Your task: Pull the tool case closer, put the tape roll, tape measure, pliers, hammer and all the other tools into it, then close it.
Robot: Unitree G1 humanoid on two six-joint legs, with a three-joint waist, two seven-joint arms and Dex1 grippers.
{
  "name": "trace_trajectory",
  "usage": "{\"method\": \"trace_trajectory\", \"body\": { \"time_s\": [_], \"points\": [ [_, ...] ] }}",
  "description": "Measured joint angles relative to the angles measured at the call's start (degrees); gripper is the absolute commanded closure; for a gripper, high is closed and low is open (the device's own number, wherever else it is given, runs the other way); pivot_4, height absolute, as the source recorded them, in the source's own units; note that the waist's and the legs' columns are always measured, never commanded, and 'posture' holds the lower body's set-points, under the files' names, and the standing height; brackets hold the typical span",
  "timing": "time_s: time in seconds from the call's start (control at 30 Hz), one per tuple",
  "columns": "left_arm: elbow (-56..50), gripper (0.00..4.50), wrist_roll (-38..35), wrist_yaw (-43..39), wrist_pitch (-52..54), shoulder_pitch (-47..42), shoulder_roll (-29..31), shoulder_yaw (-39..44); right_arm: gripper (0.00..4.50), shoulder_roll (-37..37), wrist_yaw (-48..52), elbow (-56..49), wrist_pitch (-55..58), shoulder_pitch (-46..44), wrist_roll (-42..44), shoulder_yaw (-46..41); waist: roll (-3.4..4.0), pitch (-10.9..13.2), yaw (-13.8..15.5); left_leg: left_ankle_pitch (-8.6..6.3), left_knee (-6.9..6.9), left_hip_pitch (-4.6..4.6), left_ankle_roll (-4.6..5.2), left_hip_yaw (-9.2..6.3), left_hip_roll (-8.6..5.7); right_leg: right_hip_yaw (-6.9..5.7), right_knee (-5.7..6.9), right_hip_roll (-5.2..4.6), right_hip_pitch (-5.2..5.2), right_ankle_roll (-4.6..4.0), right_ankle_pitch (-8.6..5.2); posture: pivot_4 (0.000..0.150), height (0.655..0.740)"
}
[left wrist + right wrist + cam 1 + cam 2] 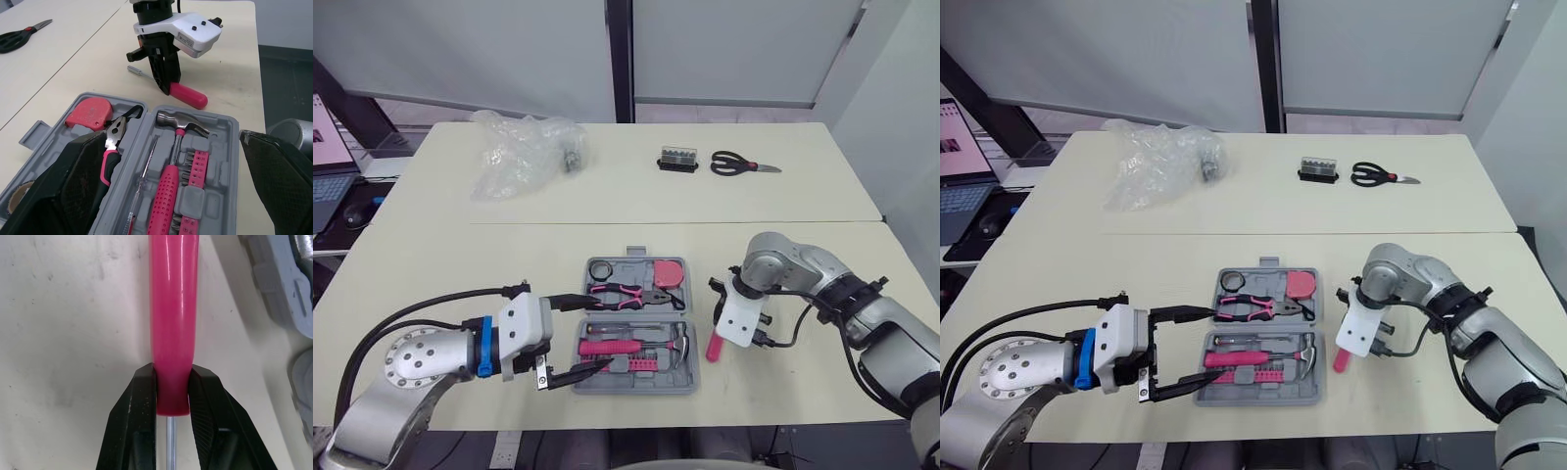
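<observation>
The grey tool case [637, 257] lies open at the table's front centre. In it are a tape roll [600, 269], a pink tape measure [668, 272], pink-handled pliers [631, 294] and a hammer [172, 161]. My left gripper [578, 336] is open at the case's left end, one finger [63, 196] over the back half, the other over the front half. Just right of the case, my right gripper [172, 391] is shut on a pink-handled screwdriver [173, 308] resting on the table. The steel shaft runs back between the fingers.
On the far half of the table lie a crumpled clear plastic bag [524, 152], a small black bit box [677, 160] and black scissors [739, 164]. A laptop [328, 147] and a mouse sit on a desk to the left.
</observation>
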Motion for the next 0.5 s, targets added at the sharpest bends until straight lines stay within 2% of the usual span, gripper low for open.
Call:
{"method": "trace_trajectory", "body": {
  "time_s": [0.2, 0.33, 0.5],
  "points": [
    [0.50, 0.00, 0.54, 0.16, -0.99, -1.09, -1.76, -1.27, 3.86, -12.33, 4.26, -14.97, 21.11, 11.10, 10.14, -11.97, 0.01, 0.01, 1.51, -0.01, 0.00, -0.07, 0.01, -0.09, -0.10, -0.03, -0.06, -0.07, 0.08, 0.00, 0.00, 0.150, 0.7400],
    [1.77, 0.00, 1.70, 0.21, -2.25, -2.22, -3.23, -2.42, 3.86, -17.85, 3.39, -29.61, 50.04, 26.24, 17.85, -23.36, 0.01, 0.00, 1.69, -0.01, -0.01, -0.05, 0.01, -0.14, -0.05, -0.03, -0.10, -0.01, 0.14, -0.01, -0.01, 0.150, 0.7400],
    [2.84, 0.00, 2.38, 0.07, -3.00, -3.23, -3.83, -3.34, 3.86, -17.02, -2.46, -48.26, 86.82, 39.65, 26.44, -33.77, 0.07, -0.01, 0.67, -0.01, -0.02, 0.04, 0.01, -0.10, 0.00, 0.03, -0.04, 0.09, 0.14, 0.00, -0.01, 0.150, 0.7400]
  ]
}}
